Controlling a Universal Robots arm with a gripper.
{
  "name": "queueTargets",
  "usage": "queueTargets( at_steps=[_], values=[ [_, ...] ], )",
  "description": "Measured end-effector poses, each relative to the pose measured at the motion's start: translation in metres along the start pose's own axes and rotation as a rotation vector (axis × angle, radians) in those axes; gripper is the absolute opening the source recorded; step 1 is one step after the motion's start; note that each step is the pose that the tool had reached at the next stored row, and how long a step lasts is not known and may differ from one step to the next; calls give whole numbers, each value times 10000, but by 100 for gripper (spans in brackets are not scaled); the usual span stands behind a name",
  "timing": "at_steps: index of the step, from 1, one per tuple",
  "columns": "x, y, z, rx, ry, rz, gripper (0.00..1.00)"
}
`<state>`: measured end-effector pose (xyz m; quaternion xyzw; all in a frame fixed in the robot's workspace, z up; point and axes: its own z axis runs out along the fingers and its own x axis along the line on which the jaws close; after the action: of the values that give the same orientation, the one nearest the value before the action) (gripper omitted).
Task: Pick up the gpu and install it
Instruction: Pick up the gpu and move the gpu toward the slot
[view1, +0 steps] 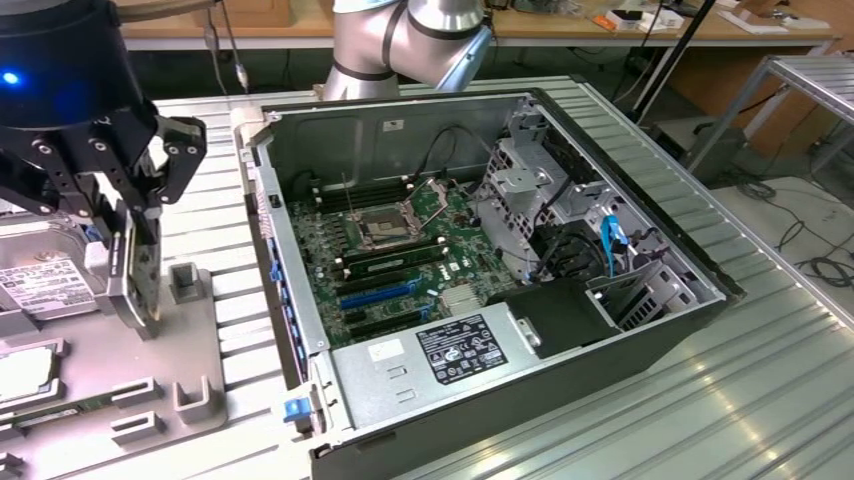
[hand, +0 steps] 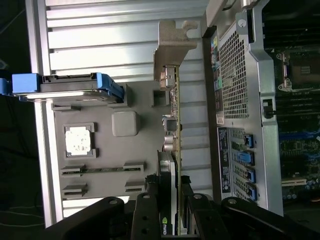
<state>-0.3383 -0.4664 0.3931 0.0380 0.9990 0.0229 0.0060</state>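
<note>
At the exterior frame's left, the black gripper has its fingers clamped on the gpu, a thin dark card with a silver metal bracket, held upright over the grey moulded plastic tray. Centre and right, the open steel computer case sits on the ribbed metal worktop. Pinched by its smooth faces, the card could tilt, and its bracket might then snag the case wall.

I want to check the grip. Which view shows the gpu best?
The wrist view: the gpu runs edge-on from the gripper to its silver bracket. The exterior view gives a narrow grey strip of it below the gripper.
</note>
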Motion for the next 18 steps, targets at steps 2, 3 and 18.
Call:
queueTargets(
  at_steps=[2, 3, 18],
  values=[
    [0, 2, -31, 1, 1, 0, 27],
    [-1, 2, -44, 0, 1, 0, 27],
    [-4, 16, -340, -1, 2, 0, 27]
  ],
)
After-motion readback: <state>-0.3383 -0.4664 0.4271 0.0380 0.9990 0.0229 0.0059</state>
